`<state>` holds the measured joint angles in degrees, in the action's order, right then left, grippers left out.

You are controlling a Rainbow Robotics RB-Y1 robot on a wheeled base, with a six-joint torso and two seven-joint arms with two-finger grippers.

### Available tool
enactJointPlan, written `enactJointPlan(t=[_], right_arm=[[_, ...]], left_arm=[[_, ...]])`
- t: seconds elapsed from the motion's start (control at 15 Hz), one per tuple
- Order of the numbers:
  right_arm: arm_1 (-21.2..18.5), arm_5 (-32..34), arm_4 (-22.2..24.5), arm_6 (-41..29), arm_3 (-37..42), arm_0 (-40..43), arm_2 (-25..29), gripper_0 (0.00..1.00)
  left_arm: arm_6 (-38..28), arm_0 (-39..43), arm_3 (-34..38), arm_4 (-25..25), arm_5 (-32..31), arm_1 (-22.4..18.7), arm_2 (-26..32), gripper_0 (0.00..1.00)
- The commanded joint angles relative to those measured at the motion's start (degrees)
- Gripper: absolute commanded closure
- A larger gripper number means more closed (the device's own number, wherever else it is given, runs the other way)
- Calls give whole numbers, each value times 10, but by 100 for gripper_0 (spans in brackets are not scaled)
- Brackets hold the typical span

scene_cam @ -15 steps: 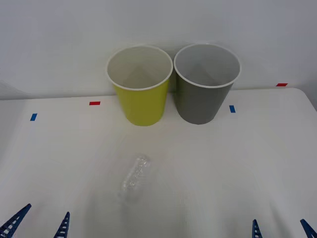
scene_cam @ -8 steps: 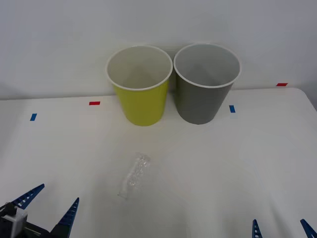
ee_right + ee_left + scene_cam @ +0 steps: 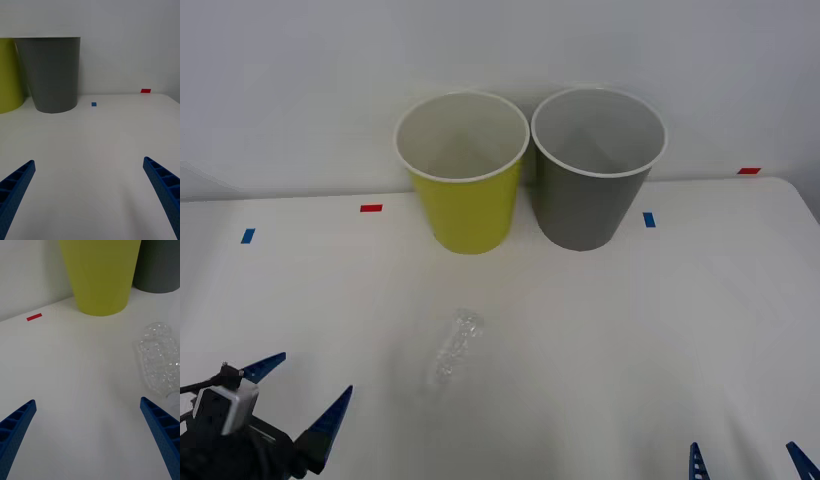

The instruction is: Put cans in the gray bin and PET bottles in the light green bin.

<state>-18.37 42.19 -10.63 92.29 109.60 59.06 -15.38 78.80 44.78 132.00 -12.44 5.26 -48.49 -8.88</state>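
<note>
A small crushed clear PET bottle (image 3: 453,349) lies on its side on the white table (image 3: 600,330), in front of the light green bin (image 3: 463,172); the left wrist view shows the bottle (image 3: 159,357) close by and the light green bin (image 3: 100,273) behind it. The gray bin (image 3: 595,165) stands to the right of the green one, both upright at the back wall, and appears again as the gray bin (image 3: 50,73) in the right wrist view. My left gripper (image 3: 298,395) is open, low at the front left, left of the bottle. My right gripper (image 3: 745,462) is open at the front right edge. No cans are in view.
Small red and blue tape marks (image 3: 371,208) dot the table along the back wall. Bare table (image 3: 93,150) stretches between the right gripper and the gray bin. The table's right corner (image 3: 792,190) lies just past a red mark.
My left gripper has come further into the front view and moved forward and right toward the bottle. The bottle, both bins and the right gripper have stayed put.
</note>
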Motion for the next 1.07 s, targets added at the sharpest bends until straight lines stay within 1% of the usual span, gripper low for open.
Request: enactJointPlan(t=[0.07,0.13,0.2,0.27,0.33,0.47,0.53,0.67,0.73,0.87,0.93,1.07], right_arm=[[0,0,0,0,0,0,0,0],[0,0,0,0,0,0,0,0],[0,0,0,0,0,0,0,0],[0,0,0,0,0,0,0,0],[0,0,0,0,0,0,0,0],[0,0,0,0,0,0,0,0],[0,0,0,0,0,0,0,0],[0,0,0,0,0,0,0,0],[0,0,0,0,0,0,0,0],[0,0,0,0,0,0,0,0],[0,0,0,0,0,0,0,0],[0,0,0,0,0,0,0,0]], left_arm=[[-17,-37,0,-19,45,-35,0,2],[-23,-49,0,-36,57,-47,0,2],[-27,-62,1,-77,65,-64,0,1],[-26,-73,5,-95,86,-77,0,1],[-26,-90,19,-115,126,-92,0,1],[-24,-118,48,-150,213,-105,10,1],[-21,-137,67,-172,266,-106,20,1],[-13,-168,90,-208,339,-107,32,1],[-8,-190,105,-228,384,-109,34,1],[0,-225,126,-241,455,-109,34,0],[3,-253,139,-260,507,-109,34,0],[5,-297,146,-300,579,-105,34,0]])
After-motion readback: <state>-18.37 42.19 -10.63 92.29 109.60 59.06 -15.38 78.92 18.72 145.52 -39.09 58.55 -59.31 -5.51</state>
